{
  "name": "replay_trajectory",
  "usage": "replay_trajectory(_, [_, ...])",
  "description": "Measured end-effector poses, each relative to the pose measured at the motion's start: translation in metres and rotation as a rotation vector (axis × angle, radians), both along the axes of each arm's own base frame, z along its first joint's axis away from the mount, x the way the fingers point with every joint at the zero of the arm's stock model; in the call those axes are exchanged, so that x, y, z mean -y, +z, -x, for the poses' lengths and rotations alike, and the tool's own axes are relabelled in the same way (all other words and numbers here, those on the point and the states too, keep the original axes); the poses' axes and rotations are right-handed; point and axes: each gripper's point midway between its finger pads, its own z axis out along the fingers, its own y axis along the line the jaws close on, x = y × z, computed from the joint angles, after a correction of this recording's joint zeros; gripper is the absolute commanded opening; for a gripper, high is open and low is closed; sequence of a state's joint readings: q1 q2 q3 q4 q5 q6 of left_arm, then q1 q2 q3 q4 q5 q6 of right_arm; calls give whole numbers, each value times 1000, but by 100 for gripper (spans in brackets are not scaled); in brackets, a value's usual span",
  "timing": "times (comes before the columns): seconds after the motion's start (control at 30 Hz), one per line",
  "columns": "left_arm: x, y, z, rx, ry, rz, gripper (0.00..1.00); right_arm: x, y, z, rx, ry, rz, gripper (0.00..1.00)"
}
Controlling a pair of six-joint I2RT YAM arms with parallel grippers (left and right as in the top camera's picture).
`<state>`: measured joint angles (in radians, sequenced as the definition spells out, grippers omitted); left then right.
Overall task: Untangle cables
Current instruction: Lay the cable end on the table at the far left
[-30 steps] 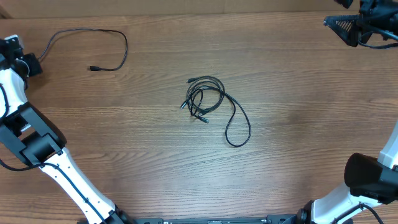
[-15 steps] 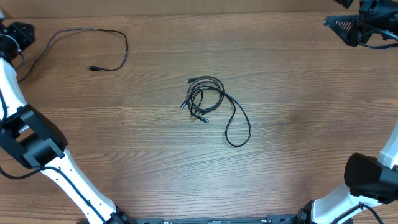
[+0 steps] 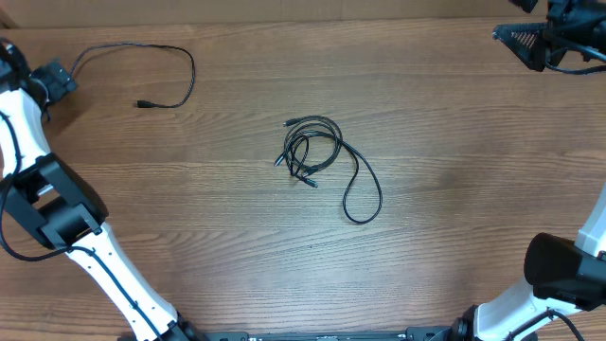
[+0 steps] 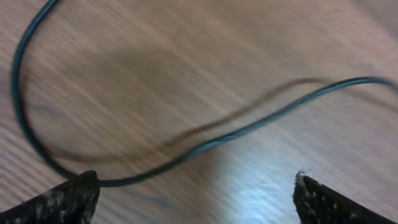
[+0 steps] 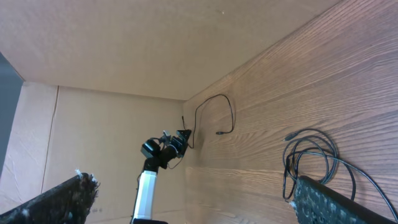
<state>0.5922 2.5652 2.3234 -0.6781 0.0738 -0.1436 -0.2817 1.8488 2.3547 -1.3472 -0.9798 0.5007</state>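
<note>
A tangle of thin black cables (image 3: 311, 150) lies at the table's middle, with one long loop (image 3: 363, 194) trailing toward the front right. A separate single cable (image 3: 180, 62) lies spread at the far left, its plug (image 3: 140, 103) free. My left gripper (image 3: 61, 80) hovers by that cable's left end, open. In the left wrist view the strand (image 4: 249, 127) curves past the left fingertip (image 4: 71, 199), with nothing between the jaws (image 4: 196, 193). My right gripper (image 3: 519, 40) hangs open at the far right corner, well away from the tangle (image 5: 311, 155).
Brown cardboard walls (image 5: 124, 50) close off the table's far and left sides. The white left arm (image 3: 85, 251) stretches along the left edge. The right arm's base (image 3: 559, 275) stands at the front right. Bare wood (image 3: 445, 123) surrounds the tangle.
My left gripper has gone from shut to open, letting go of the single cable's end, and has shifted about near the far left corner. The tangle and the right arm have not moved.
</note>
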Motion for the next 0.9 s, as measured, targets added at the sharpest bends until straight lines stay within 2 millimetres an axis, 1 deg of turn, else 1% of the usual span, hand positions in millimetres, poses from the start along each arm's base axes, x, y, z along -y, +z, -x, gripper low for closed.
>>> replay_trajectory(0.07, [-6, -8, 4, -29, -42, -33, 100, 0, 0, 0, 0, 0, 0, 100])
replay_trajectory(0.17, [-8, -19, 6, -77, -144, -95, 100, 0, 0, 0, 0, 0, 1, 100])
replay_trajectory(0.33, [-9, -25, 0, -108, -272, -191, 91, 0, 0, 0, 0, 0, 1, 100])
replay_trajectory(0.4, [-9, -28, -1, -128, -331, -229, 91, 0, 0, 0, 0, 0, 0, 100])
replay_trajectory(0.53, [-10, -37, 0, -156, -391, -263, 90, 0, 0, 0, 0, 0, 0, 100])
replay_trajectory(0.57, [-11, -40, 2, -165, -400, -265, 89, 0, 0, 0, 0, -1, 1, 100])
replay_trajectory(0.6, [-11, -46, 3, -169, -406, -258, 85, 0, 0, 0, 1, 0, 1, 100])
replay_trajectory(0.63, [-14, -46, 3, -167, -411, -263, 82, 0, 0, 0, 1, 0, 1, 100])
replay_trajectory(0.67, [-16, -46, 5, -168, -413, -264, 76, 0, 0, 0, 0, 0, 0, 100])
replay_trajectory(0.73, [-20, -47, 8, -169, -411, -264, 55, 0, 0, 0, 0, 0, 1, 100])
replay_trajectory(0.8, [-23, -48, 11, -175, -411, -266, 37, 0, 0, 0, -1, -1, 0, 100])
replay_trajectory(0.83, [-25, -49, 11, -176, -412, -268, 26, 0, 0, 0, 0, -1, 1, 100])
replay_trajectory(0.87, [-25, -49, 11, -178, -413, -271, 12, 0, 0, 0, 0, 0, 1, 100])
replay_trajectory(0.9, [-25, -50, 11, -177, -414, -270, 4, 0, 0, 0, 0, -1, 1, 100])
